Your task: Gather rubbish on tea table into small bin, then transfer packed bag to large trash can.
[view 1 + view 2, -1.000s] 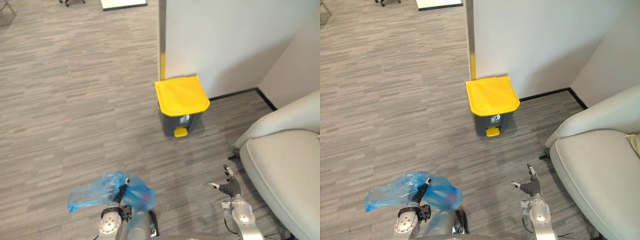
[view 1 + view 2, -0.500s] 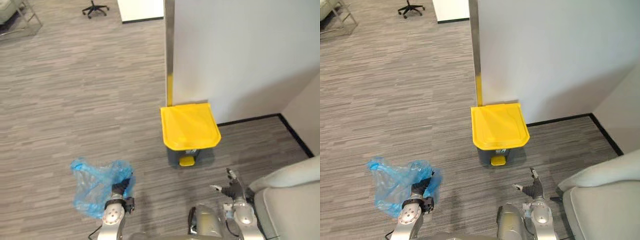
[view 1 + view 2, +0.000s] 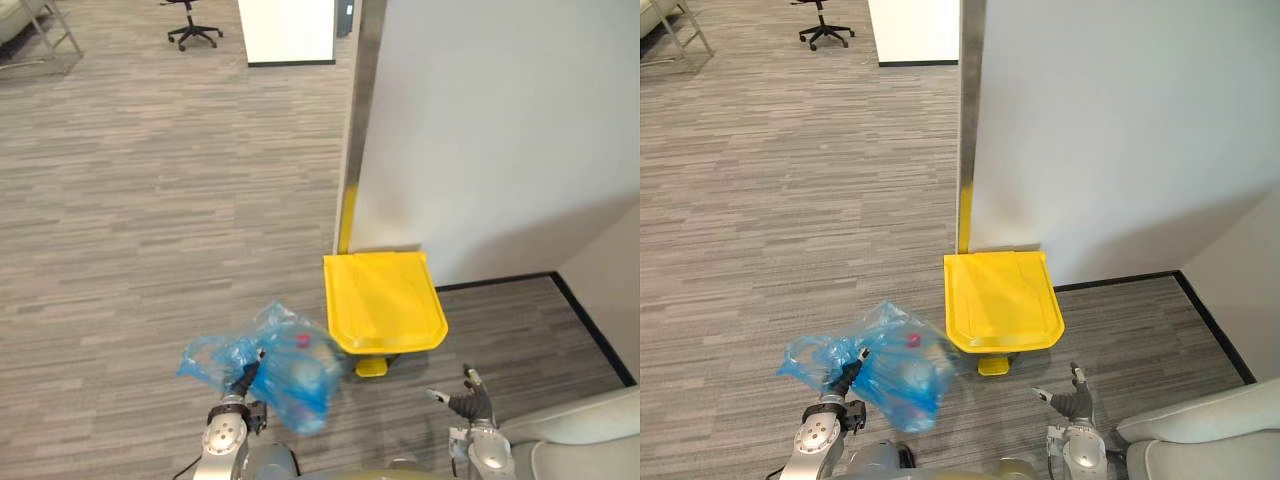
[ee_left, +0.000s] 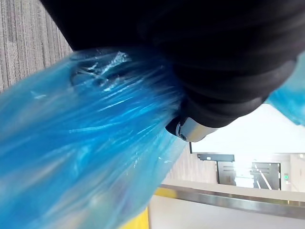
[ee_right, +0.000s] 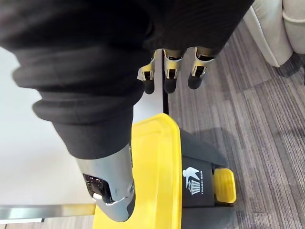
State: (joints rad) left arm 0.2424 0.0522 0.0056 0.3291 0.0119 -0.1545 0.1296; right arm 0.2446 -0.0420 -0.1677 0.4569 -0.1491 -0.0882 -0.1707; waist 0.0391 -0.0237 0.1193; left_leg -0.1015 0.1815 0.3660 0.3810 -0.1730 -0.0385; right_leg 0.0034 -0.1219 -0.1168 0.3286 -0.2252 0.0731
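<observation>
The left hand clenches the blue bag near the trash can; the right hand hangs with fingers loose. The yellow lid is shut, so a drop now would likely land outside.

**Blue, yellow and grey**

The bag is translucent blue, crinkled with pale glints, and a red spot shows through it. The trash can has a dark grey body with a small white pictogram, a bright yellow lid and a yellow pedal. The floor is grey, streaked in fine bands of lighter and darker grey. The wall is white with a black skirting. Its silver corner strip turns yellow low down. The sofa is cream. The right hand has silver fingers with dark tips under a black ribbed cover.
</observation>
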